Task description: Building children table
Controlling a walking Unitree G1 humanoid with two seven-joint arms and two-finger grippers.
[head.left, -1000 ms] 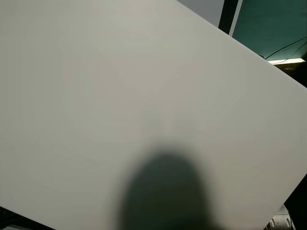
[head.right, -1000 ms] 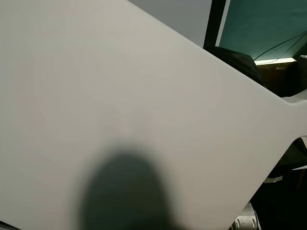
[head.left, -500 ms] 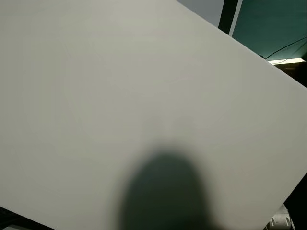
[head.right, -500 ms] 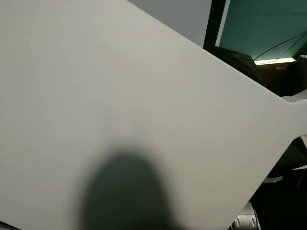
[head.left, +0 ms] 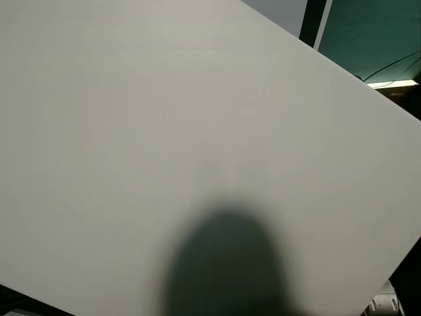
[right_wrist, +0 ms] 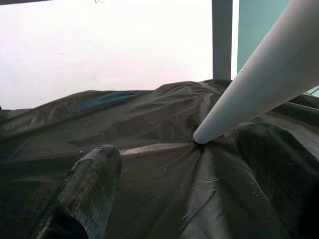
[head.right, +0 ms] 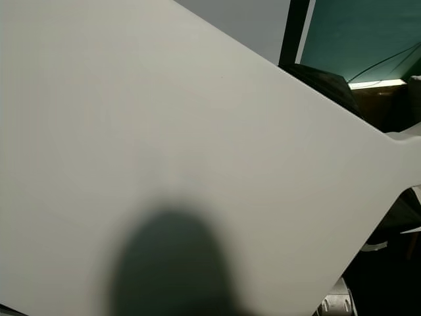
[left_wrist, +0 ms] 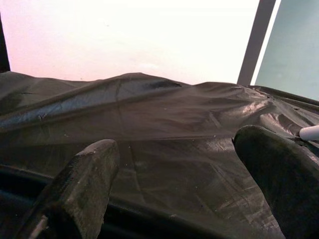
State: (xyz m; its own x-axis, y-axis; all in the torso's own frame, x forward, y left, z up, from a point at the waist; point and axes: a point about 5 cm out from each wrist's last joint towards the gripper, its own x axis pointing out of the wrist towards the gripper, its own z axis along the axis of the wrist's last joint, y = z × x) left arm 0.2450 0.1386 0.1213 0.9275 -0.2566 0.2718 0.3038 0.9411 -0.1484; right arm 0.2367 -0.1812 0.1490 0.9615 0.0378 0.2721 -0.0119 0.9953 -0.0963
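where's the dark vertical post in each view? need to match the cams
Left eye view: dark post at the top right, above the white panel's edge.
Right eye view: top, right of centre.
Left wrist view: upright behind the black sheet.
Right wrist view: likely the same post, looking greyer, upright behind the sheet.
Shared landmark: the teal wall adjoins the post in every view.

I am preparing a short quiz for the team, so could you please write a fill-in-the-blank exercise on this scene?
1. The large tabletop before the head camera is ____ in colour.
2. The table leg touches the crumpled ____ sheet with its tip.
3. The right hand has its fingers ____, with nothing between them.
4. The wall behind the tabletop's far edge is ____.

Missing words: white; black; open; green
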